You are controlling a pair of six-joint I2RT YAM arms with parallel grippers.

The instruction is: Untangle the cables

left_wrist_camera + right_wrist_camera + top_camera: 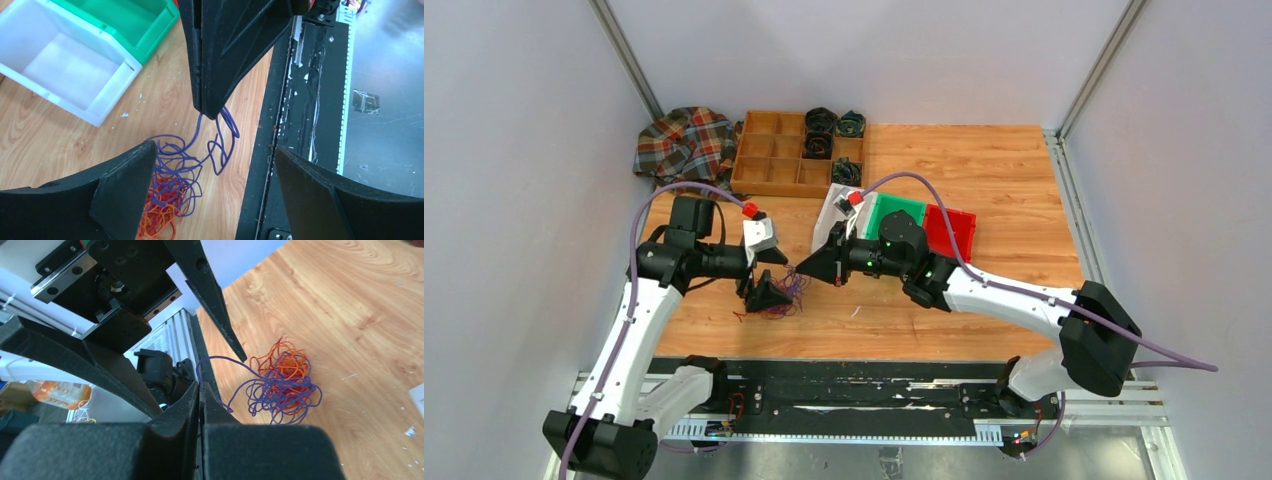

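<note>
The black left gripper (215, 148) hangs with jaws spread wide, holding nothing, over the tangled bunch of hair-thin purple, orange and red cables (282, 382), which lies on the wooden worktop (984, 180) by its near edge, left of centre. Just right, the black right gripper (201, 390) has jaws pinched together on one purple strand.

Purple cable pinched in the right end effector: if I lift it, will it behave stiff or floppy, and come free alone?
Probably floppy: the purple cable droops in loose loops from the shut right end effector. Likely very light, being hair-thin. It may well drag the orange cable along, since their loops interweave in one pile.
</note>
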